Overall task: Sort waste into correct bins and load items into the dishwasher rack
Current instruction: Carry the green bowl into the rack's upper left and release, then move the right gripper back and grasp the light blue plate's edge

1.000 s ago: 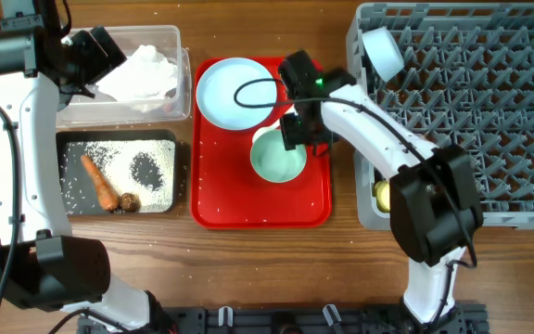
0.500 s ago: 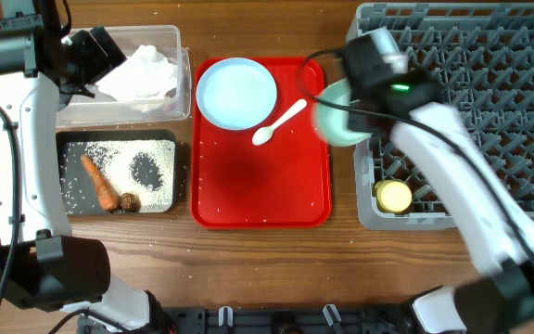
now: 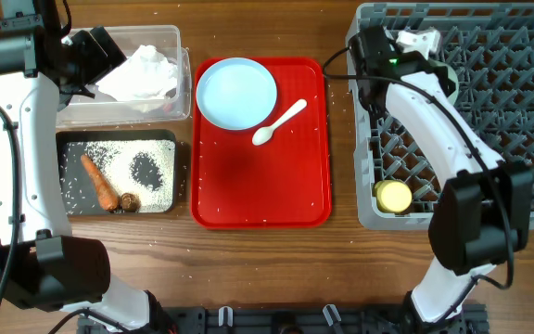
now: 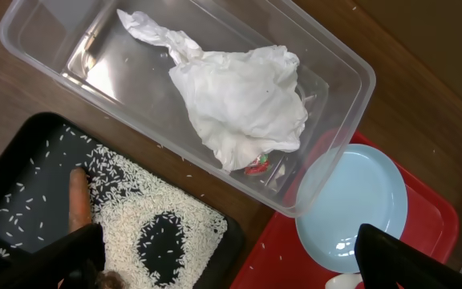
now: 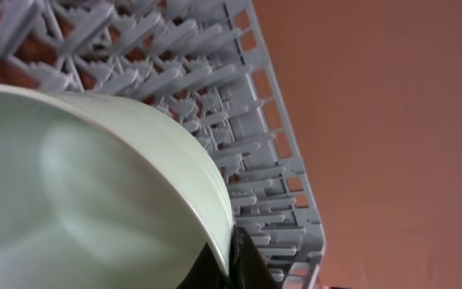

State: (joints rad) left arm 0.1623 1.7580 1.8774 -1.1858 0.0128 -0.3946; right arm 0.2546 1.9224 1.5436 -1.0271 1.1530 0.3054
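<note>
The right gripper [image 5: 233,261] is clenching the rim of a pale green bowl [image 5: 79,201] and holding it tilted on edge over the far left corner of the rack [image 3: 489,111]. The pegs are lying close beneath it, so the coming move is, I think, going straight down between them. The left gripper [image 4: 227,253] is hanging released and empty over the clear tub [image 4: 351,72], well apart on the left.

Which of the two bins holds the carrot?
The black tray, with rice around the carrot; the clear tub next to it holds tissue.
</note>
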